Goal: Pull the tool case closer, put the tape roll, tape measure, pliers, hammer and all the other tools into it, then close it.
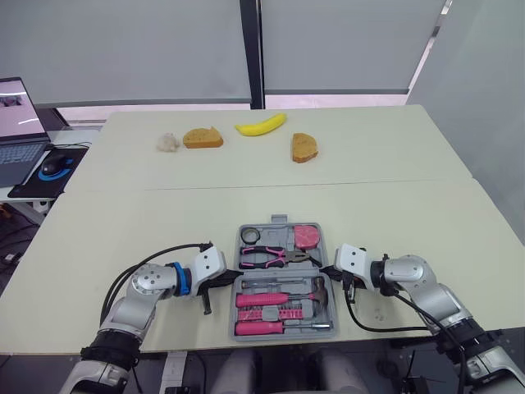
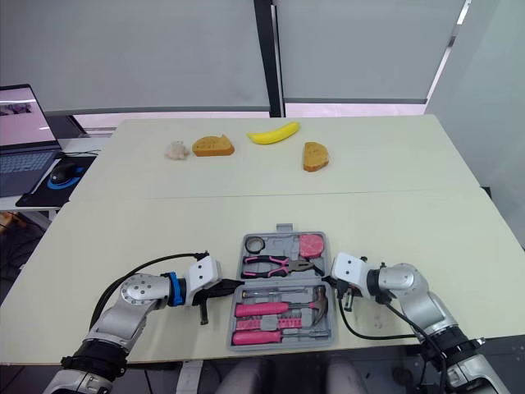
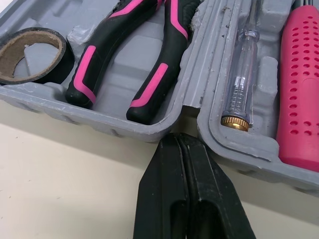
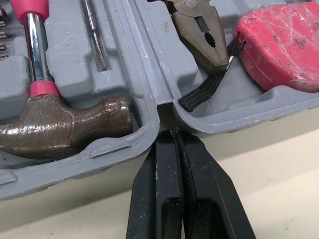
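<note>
The grey tool case (image 1: 284, 283) lies open near the table's front edge. Its far half holds the black tape roll (image 3: 31, 54), pink-handled pliers (image 3: 134, 59) and pink tape measure (image 4: 279, 42). The near half holds the hammer (image 4: 60, 122), a tester screwdriver (image 3: 241, 84) and pink-handled tools (image 1: 271, 300). My left gripper (image 3: 180, 142) is shut, its tips at the hinge notch on the case's left side. At the hinge notch on the right side, my right gripper (image 4: 172, 137) is also shut.
At the table's far side lie a banana (image 1: 261, 125), two bread pieces (image 1: 202, 137) (image 1: 303, 147) and a small pale lump (image 1: 167, 143). A laptop (image 1: 18, 131) and mouse (image 1: 52, 167) sit on a side desk at left.
</note>
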